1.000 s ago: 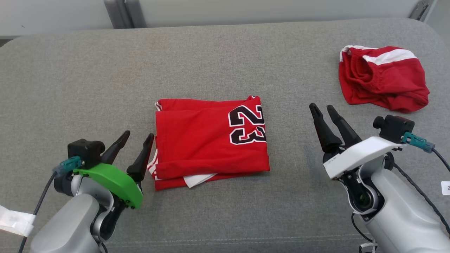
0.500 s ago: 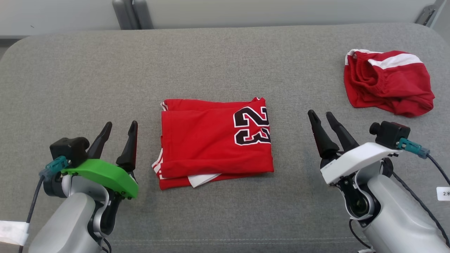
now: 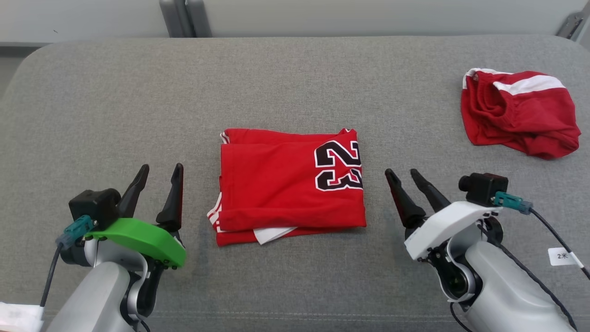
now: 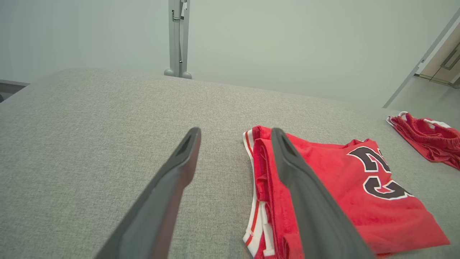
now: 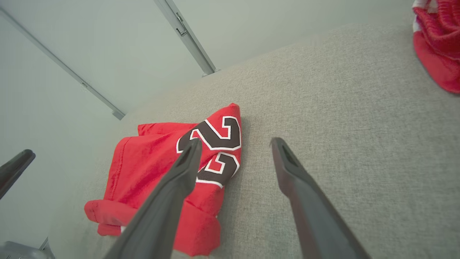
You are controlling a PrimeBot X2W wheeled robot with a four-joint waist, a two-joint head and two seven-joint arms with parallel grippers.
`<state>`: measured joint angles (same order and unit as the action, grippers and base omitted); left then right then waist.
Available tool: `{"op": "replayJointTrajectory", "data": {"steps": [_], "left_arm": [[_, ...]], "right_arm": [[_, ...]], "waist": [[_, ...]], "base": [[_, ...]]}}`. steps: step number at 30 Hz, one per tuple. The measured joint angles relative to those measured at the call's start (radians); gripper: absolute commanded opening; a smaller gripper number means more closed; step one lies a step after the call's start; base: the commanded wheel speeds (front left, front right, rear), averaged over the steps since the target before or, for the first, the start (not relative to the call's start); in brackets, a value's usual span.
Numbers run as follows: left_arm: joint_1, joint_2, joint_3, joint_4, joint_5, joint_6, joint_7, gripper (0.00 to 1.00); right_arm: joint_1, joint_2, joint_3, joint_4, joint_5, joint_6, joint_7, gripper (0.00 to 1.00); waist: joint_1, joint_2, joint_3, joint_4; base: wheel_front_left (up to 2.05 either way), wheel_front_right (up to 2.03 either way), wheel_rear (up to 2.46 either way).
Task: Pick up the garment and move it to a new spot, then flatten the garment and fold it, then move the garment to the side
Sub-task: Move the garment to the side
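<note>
The folded red jersey (image 3: pixel 290 184), its black "23" at the right edge, lies flat in the middle of the grey fabric-covered tabletop (image 3: pixel 115 106). The left gripper (image 3: pixel 162 167) sits just off its left edge, and the right gripper (image 3: pixel 402 172) just off its right edge, both with jaws released and grasping nothing. A crumpled red garment with a white stripe (image 3: pixel 521 113) lies well apart at the far right

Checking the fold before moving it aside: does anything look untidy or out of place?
A white flap pokes out beneath the folded jersey at its near edge; a second red garment lies crumpled far right.
</note>
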<state>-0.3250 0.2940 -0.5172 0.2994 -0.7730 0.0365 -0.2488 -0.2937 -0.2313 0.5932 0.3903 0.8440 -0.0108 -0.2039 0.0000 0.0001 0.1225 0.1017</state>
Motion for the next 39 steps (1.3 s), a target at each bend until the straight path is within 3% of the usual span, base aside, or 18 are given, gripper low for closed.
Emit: {"op": "replayJointTrajectory", "data": {"steps": [16, 30, 31, 32, 33, 34, 39], "left_arm": [[0.033, -0.044, 0.026, -0.018, 0.045, -0.027, 0.000, 1.00], [0.039, -0.066, 0.079, -0.016, 0.065, -0.047, 0.000, 1.00], [0.040, -0.067, 0.083, -0.015, 0.065, -0.052, 0.000, 1.00], [0.040, -0.069, 0.087, -0.015, 0.066, -0.055, 0.000, 1.00], [0.040, -0.071, 0.091, -0.015, 0.066, -0.055, 0.000, 1.00], [0.041, -0.072, 0.093, -0.014, 0.067, -0.056, 0.000, 1.00], [0.050, -0.081, 0.101, -0.007, 0.074, -0.064, 0.000, 1.00]], "right_arm": [[-0.099, 0.044, 0.022, 0.138, 0.011, -0.061, 0.149, 1.00], [-0.155, 0.092, 0.024, 0.225, 0.054, -0.068, 0.237, 1.00], [-0.158, 0.096, 0.024, 0.228, 0.060, -0.065, 0.242, 0.96], [-0.159, 0.097, 0.024, 0.233, 0.065, -0.060, 0.244, 0.55], [-0.161, 0.098, 0.023, 0.236, 0.066, -0.060, 0.244, 0.33], [-0.164, 0.099, 0.022, 0.239, 0.067, -0.060, 0.245, 0.00], [-0.169, 0.104, 0.016, 0.246, 0.071, -0.050, 0.243, 0.00]], "waist": [[0.0001, 0.0000, 0.031, 0.081], [0.0000, 0.0000, 0.077, 0.140], [0.0000, 0.0000, 0.077, 0.141], [0.0000, 0.0000, 0.077, 0.141], [0.0000, 0.0000, 0.076, 0.141], [0.0001, 0.0000, 0.076, 0.141], [0.0000, 0.0000, 0.073, 0.137]], "base": [[0.00, 0.00, 0.00], [0.00, 0.00, 0.00], [0.00, 0.00, 0.00], [0.00, 0.00, 0.00], [0.00, 0.00, 0.00], [0.00, 0.00, 0.00], [0.00, 0.00, 0.00]]}}
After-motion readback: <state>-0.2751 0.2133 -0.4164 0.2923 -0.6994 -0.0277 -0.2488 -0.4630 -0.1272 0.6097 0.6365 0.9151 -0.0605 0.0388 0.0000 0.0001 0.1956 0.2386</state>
